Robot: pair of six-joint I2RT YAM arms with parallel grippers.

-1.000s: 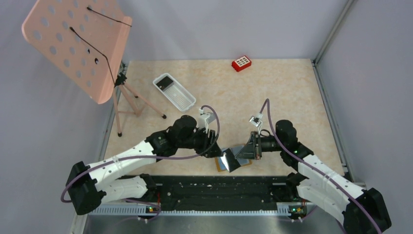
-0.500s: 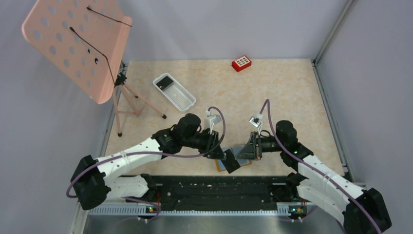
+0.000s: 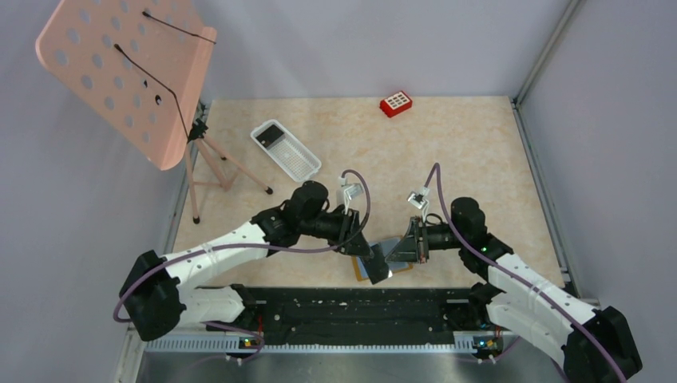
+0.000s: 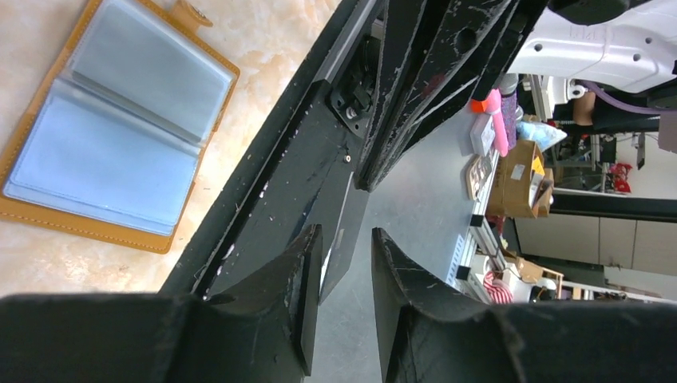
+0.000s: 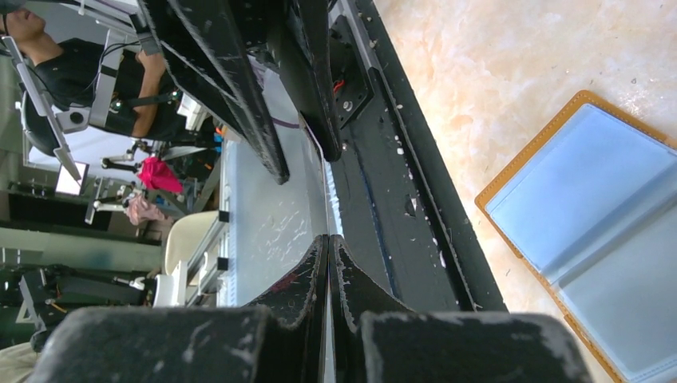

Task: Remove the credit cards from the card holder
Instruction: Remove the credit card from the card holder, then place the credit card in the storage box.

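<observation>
Left hand closing on a dark card beside the spread card holder; right hand pressed together.

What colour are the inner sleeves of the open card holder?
Light blue, inside a tan-brown cover. The card holder shows best in the left wrist view.

The card holder had a tan-brown cover with light blue sleeves. A black card showed between the black left claw's fingers. The tabletop was cream marbled.
</observation>
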